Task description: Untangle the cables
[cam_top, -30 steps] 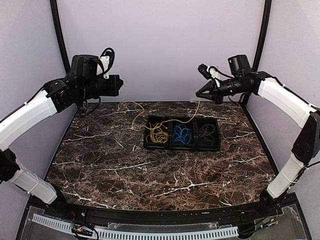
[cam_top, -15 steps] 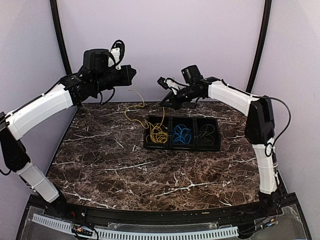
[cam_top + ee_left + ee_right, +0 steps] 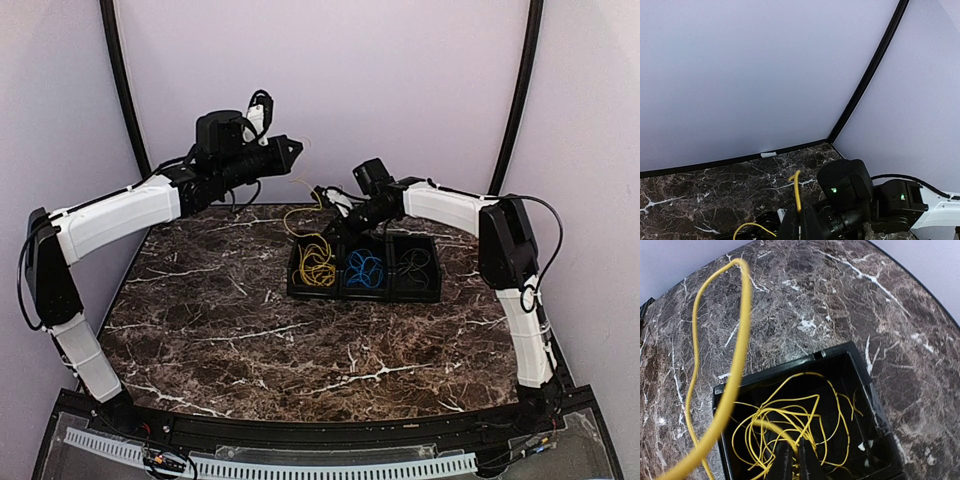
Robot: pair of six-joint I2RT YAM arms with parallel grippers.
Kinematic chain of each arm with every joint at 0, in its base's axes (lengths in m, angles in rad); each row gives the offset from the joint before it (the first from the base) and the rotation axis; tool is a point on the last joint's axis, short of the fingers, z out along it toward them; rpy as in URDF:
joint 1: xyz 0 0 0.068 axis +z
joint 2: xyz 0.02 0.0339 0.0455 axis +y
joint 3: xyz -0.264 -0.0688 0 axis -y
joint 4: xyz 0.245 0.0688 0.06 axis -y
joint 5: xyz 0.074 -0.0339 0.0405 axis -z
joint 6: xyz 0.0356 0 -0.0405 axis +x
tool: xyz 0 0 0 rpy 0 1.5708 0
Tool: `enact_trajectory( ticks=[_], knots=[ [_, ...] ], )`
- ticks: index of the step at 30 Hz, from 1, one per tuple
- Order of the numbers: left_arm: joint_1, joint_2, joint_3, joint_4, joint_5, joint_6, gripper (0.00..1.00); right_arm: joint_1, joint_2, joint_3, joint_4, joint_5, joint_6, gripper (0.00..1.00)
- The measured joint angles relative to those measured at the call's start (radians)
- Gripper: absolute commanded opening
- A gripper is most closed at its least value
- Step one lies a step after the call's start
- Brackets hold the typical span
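A black three-compartment tray [image 3: 440, 270] sits at the back middle of the table. Its left compartment holds a yellow cable coil [image 3: 316, 262], the middle a blue coil [image 3: 364, 269], the right a black coil [image 3: 413, 265]. My left gripper [image 3: 296, 146] is raised above and left of the tray, shut on one end of the yellow cable [image 3: 798, 192]. My right gripper [image 3: 332, 207] hovers over the tray's left compartment, opening around the yellow cable [image 3: 770, 429]. A slack yellow loop [image 3: 735, 365] hangs between the grippers, above the coil [image 3: 805, 415] in the tray [image 3: 880, 420].
The marble table [image 3: 250, 330] spreads in front of and left of the tray. Purple walls with black corner posts [image 3: 120, 80] close the back and sides. The right arm's camera housing [image 3: 845, 187] fills the lower left wrist view.
Both grippers have moved inward toward each other, the right one dropping over the tray's left compartment. The once stretched yellow cable now sags in a loop.
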Motion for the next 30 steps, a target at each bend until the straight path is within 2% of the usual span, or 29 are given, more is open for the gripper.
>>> enact_trajectory(
  ticks=[8, 16, 21, 25, 30],
  knots=[
    [0.000, 0.035, -0.108, 0.097, 0.035, -0.034, 0.00, -0.002, -0.037, -0.115, -0.014, 0.030, -0.016, 0.31],
    [0.000, 0.035, -0.145, 0.114, -0.005, 0.012, 0.00, -0.025, -0.195, -0.234, -0.014, 0.057, -0.035, 0.42],
    [0.007, 0.035, -0.107, 0.085, -0.013, 0.061, 0.00, -0.059, -0.335, -0.335, -0.021, 0.045, -0.046, 0.51],
    [0.010, 0.037, -0.109, 0.106, 0.035, 0.041, 0.00, -0.092, -0.471, -0.444, -0.029, 0.060, -0.063, 0.52],
    [0.010, 0.056, -0.192, 0.161, 0.077, -0.003, 0.00, -0.187, -0.670, -0.636, -0.038, 0.063, -0.095, 0.53]
  ],
)
